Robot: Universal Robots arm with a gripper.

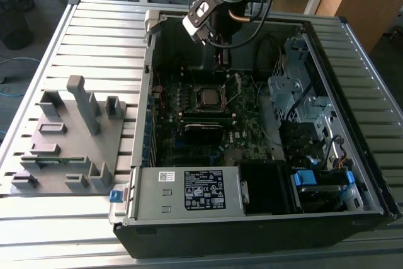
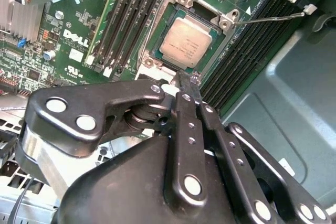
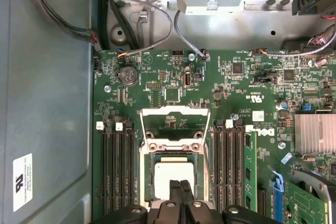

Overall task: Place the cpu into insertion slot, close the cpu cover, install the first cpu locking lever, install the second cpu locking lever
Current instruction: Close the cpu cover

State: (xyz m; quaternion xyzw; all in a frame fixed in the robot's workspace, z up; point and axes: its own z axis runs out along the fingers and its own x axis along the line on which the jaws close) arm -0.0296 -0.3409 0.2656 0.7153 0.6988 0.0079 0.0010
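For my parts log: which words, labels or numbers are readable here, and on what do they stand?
Black sticker on grey metal box: print too small to read.
White label on grey case wall: too small.
Silver square cpu: faint print, unreadable.
Green circuit board: white logo, left unquoted.

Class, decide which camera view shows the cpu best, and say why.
The second wrist view: the cpu shows close, whole and unobstructed. In the first wrist view the gripper covers part of it. In the exterior view it is a small, distant square.
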